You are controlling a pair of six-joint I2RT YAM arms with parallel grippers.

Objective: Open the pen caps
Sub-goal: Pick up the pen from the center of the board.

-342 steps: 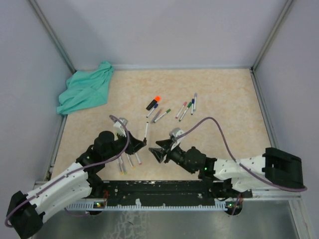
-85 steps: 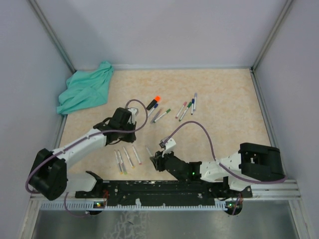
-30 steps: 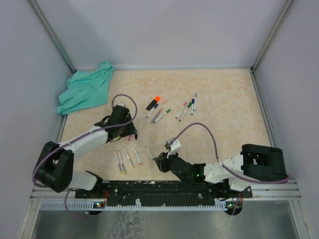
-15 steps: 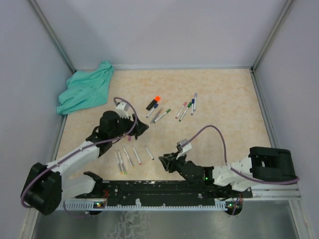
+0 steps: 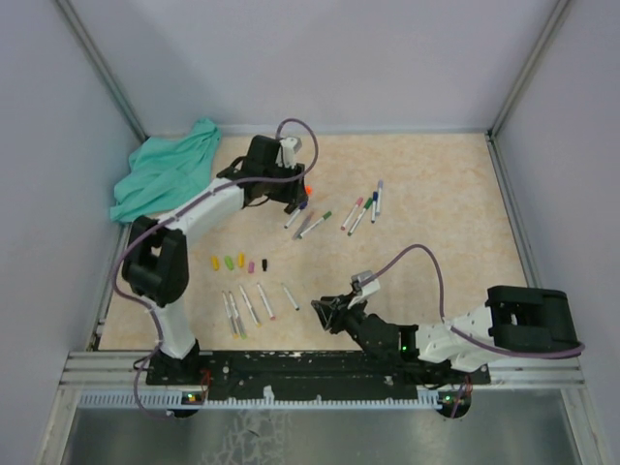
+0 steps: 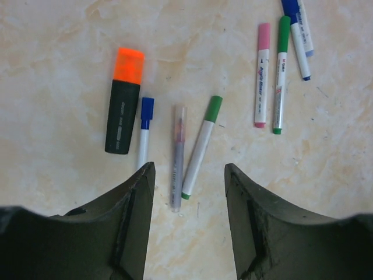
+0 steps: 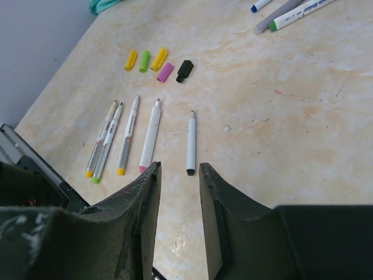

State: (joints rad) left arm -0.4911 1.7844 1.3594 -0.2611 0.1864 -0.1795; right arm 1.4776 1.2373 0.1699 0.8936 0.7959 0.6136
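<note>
five loose pen caps [image 7: 158, 59] lie in a short row on the surface [image 5: 436, 194], near its left edge, about midway between the near and far edges. order from the left edge inward: yellow, green, yellow, pink, black. each is a short, stubby plastic sleeve lying on its side, close to its neighbours. whether they touch cannot be told.

between this row and the near edge lie five uncapped pen barrels [image 7: 151, 137], roughly parallel, tips bare. the two closest to the left edge lie side by side.

other caps sit on their pens, in a group at the middle of the surface toward the far edge:
- a broad orange cap [image 6: 128, 64] on a black highlighter [image 6: 119, 122]
- a blue cap [image 6: 147, 111] and a green cap [image 6: 214, 108] on thin white barrels, a clear-barrelled pen [image 6: 178, 157] between them
- apart from these, a pink cap [image 6: 264, 36] and a second green cap [image 6: 284, 29], side by side

the left fingers [image 5: 294, 201] hover over this group, set wide, holding nothing. the right fingers [image 5: 322, 310] sit low near the near edge, beside the barrels, with a narrow gap, also empty.

a teal cloth [image 5: 165, 174] is bunched in the far left corner.
</note>
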